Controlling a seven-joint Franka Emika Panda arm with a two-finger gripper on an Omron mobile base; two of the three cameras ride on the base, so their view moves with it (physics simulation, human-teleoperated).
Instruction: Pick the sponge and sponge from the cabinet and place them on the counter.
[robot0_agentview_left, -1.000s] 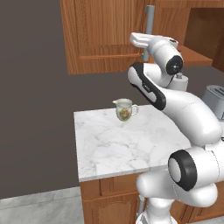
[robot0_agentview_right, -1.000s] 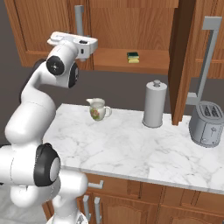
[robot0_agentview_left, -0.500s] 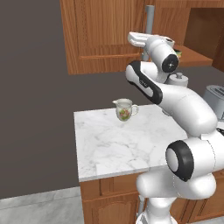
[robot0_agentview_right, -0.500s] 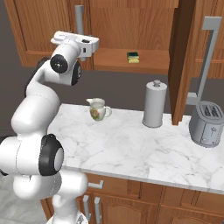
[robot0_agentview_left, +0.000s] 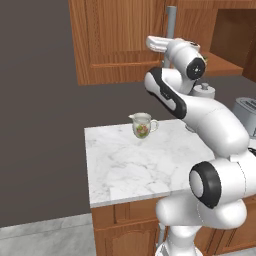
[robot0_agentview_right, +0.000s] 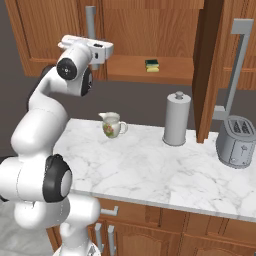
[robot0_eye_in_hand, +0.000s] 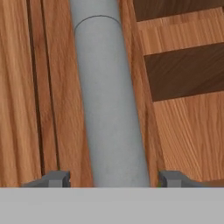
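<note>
Reddish-brown wood of the cabinet (robot0_agentview_left: 120, 40) takes up the top of the left base view, with a grey bar handle (robot0_agentview_left: 170, 22) rising at upper centre. The arm's hand reaches up to that handle from the right. Below, at mid-frame, a floral jug (robot0_agentview_left: 142, 124) stands near the back edge of the white marble counter (robot0_agentview_left: 135, 165).

From the right base view, the hand sits at upper left against the handle (robot0_agentview_right: 91, 25). One sponge (robot0_agentview_right: 152, 65) lies on the open cabinet shelf (robot0_agentview_right: 150, 70) at upper centre, well apart from the hand; whether it is one sponge or two stacked, I cannot tell. A paper towel roll (robot0_agentview_right: 177, 119) and a toaster (robot0_agentview_right: 237, 142) stand on the counter at right.

Through the hand view, the gripper (robot0_eye_in_hand: 113, 179) straddles the grey handle (robot0_eye_in_hand: 109, 100), one tip at each side near the bottom edge, apart from it on both sides.
</note>
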